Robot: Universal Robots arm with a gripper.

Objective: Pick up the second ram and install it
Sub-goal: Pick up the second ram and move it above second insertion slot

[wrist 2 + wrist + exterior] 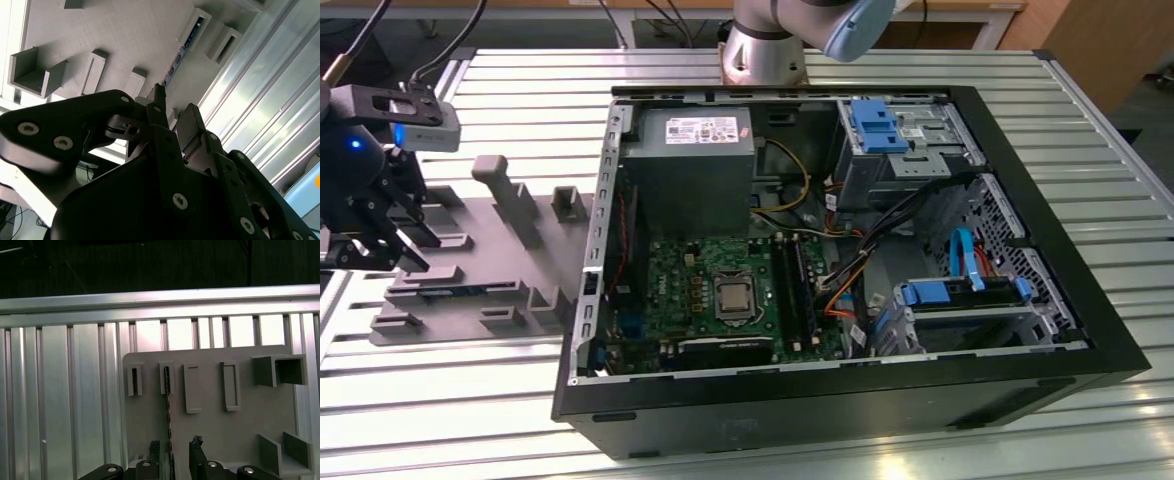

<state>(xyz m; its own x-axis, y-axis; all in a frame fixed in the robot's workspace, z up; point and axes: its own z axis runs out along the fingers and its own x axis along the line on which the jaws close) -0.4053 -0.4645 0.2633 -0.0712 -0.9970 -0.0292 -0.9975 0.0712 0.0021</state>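
The second ram (168,412) stands on edge in a slot of the grey holder plate (215,430), a thin bluish-green strip seen edge-on. In the second wrist view the ram (186,42) runs between two small holder blocks toward my fingers. My gripper (174,452) is open, with one fingertip on each side of the stick and a gap on both sides. The second wrist view shows the gripper (175,114) just above the stick's near end. In the exterior view my gripper (374,235) hangs over the holder plate (480,270) at the exterior view's left.
An open black computer case (854,400) lies in the middle of the slatted metal table (1107,180). Its green motherboard (680,275) carries long black memory slots (794,280). Grey holder blocks (500,185) rise from the plate beside my gripper.
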